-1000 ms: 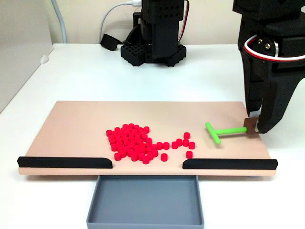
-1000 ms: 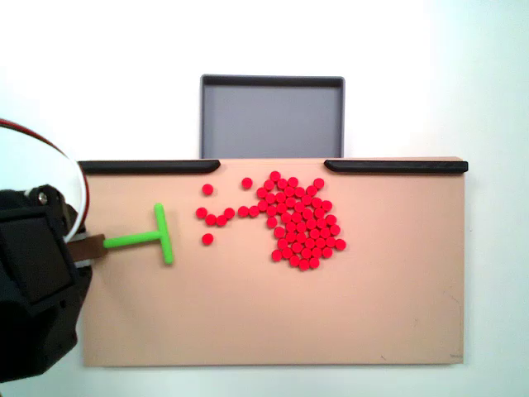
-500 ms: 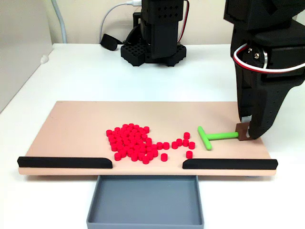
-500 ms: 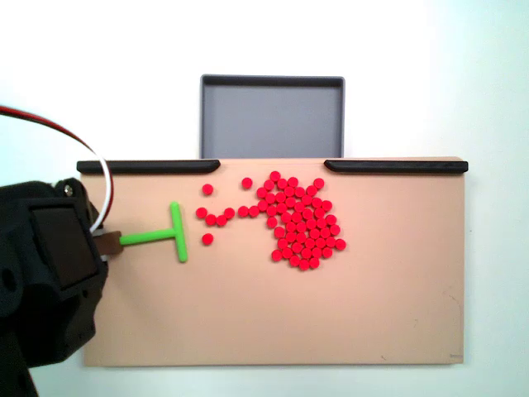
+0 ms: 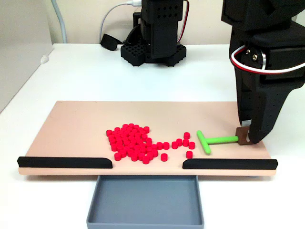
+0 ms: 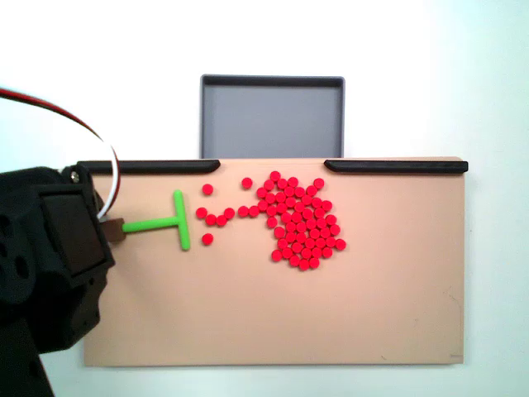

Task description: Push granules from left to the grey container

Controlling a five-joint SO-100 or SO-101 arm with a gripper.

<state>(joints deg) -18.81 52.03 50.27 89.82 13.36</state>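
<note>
Several red granules (image 5: 131, 142) (image 6: 302, 226) lie heaped on the tan board (image 5: 76, 129) (image 6: 273, 322), with a few loose ones trailing toward the green T-shaped stick (image 5: 212, 140) (image 6: 165, 223). My gripper (image 5: 246, 137) (image 6: 113, 232) is shut on the brown block at the stick's handle end, at the board's right in the front fixed view and at its left in the fixed view from above. The stick's crossbar stands just short of the nearest loose granules. The grey container (image 5: 145, 200) (image 6: 272, 116) sits empty against the board's edge, at the gap between the black strips.
Two black strips (image 5: 64, 162) (image 5: 230, 164) line the board's edge on either side of the gap. The arm's black base (image 5: 155, 33) and a white cable (image 5: 112, 14) stand on the white table behind the board.
My gripper has carried the green stick toward the granules and nearer the strip edge. The crossbar now stands close to the loose granules. The granules have not moved.
</note>
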